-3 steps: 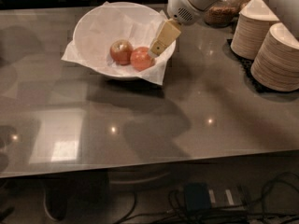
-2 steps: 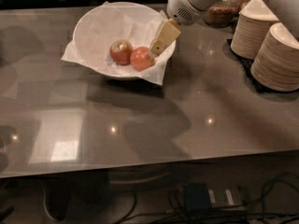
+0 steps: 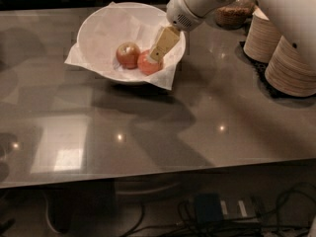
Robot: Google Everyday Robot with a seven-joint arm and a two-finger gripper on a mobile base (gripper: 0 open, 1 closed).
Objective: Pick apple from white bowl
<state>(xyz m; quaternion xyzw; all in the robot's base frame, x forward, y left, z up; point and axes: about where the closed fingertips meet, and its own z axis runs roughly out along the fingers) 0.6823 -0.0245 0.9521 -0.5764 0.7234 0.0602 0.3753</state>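
The white bowl (image 3: 98,31) lined with crinkled white paper stands at the back of the grey table. Two apples lie in it side by side. The smooth orange-red apple (image 3: 147,65) is on the right. A darker red apple with a pale top (image 3: 128,55) is on its left. My gripper (image 3: 159,52) reaches down into the bowl from the upper right. Its tan fingers (image 3: 165,42) sit right over the top right of the orange-red apple and hide part of it.
Two stacks of beige plates (image 3: 291,63) stand at the right edge of the table. A brown bowl-like object (image 3: 232,15) sits behind the arm. Cables and a power strip (image 3: 217,211) lie on the floor under the table.
The gripper has moved a little down and left, closer onto the orange-red apple. The apples and bowl have not moved.
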